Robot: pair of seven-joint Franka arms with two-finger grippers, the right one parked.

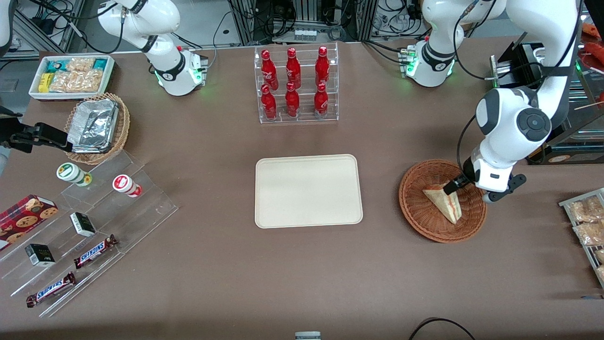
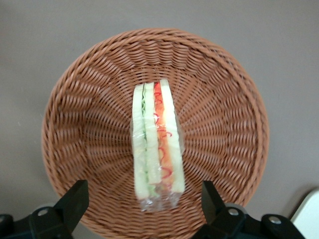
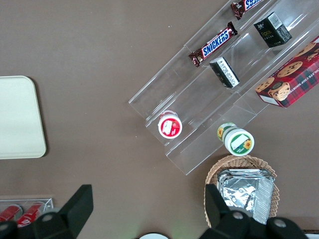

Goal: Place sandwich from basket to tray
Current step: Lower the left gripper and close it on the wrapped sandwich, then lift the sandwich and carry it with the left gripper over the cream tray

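The sandwich [image 1: 446, 202], a wrapped pale wedge with red, orange and green layers, lies in the reddish-brown wicker basket [image 1: 411, 208] toward the working arm's end of the table. In the left wrist view the sandwich [image 2: 156, 142] lies edge-up in the middle of the basket [image 2: 94, 84]. My left gripper [image 1: 458, 183] hovers well above the basket, over the sandwich's end. In the wrist view the gripper [image 2: 143, 199] is open, with one black fingertip on each side of the sandwich's end, not touching it. The cream tray [image 1: 308, 191] lies bare mid-table, beside the basket.
A clear rack of red bottles [image 1: 295, 85] stands farther from the front camera than the tray. Toward the parked arm's end are a tan basket with foil containers [image 1: 96, 126], a white snack bin [image 1: 71, 75] and an acrylic stand with candy bars [image 1: 89, 222]. Snack packets [image 1: 587, 222] lie near the basket.
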